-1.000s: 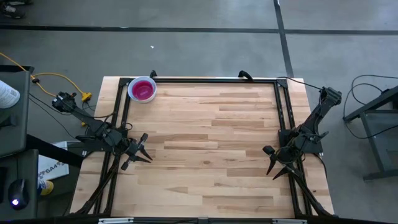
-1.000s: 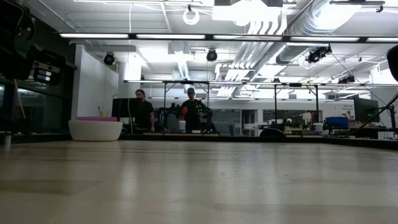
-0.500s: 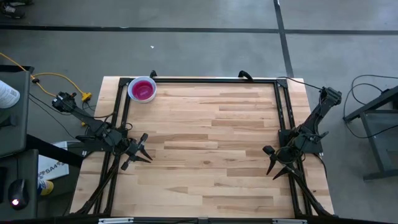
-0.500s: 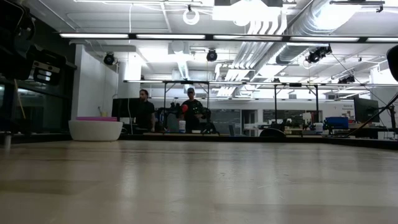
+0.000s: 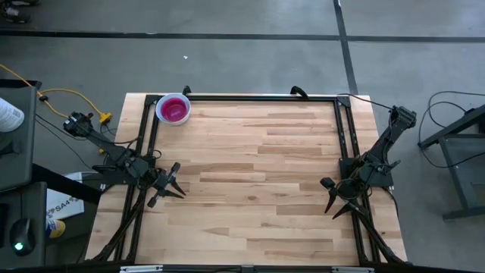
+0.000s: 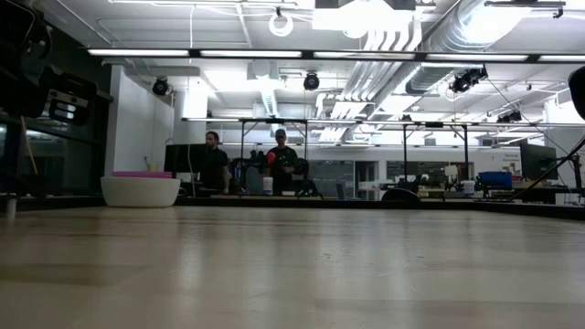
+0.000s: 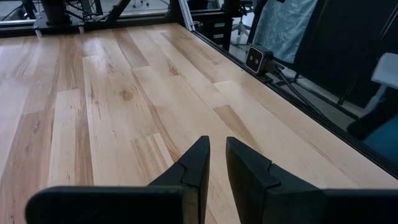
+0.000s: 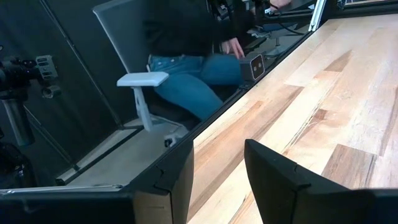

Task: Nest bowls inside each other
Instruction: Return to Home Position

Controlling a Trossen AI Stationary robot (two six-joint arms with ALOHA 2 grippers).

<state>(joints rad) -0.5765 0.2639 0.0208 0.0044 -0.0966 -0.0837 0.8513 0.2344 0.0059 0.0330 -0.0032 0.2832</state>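
The bowls (image 5: 173,109) stand as one stack on the table's far left corner. The outer bowl is white and a magenta one sits inside it. In the low view the white bowl (image 6: 140,191) rests on its base with a magenta rim (image 6: 142,174) showing above it. My left gripper (image 5: 171,188) hovers by the table's left edge, far from the stack, open by a narrow gap (image 7: 217,152) with nothing in it. My right gripper (image 5: 333,199) hovers by the right edge, open (image 8: 219,152) and holding nothing.
A black frame (image 5: 250,97) runs along the table's far edge and sides. A small camera box (image 7: 258,58) sits at the near edge. A seated person in jeans (image 8: 186,68) and a chair armrest (image 8: 142,79) are just beyond the table. The wooden tabletop (image 5: 258,174) lies between the arms.
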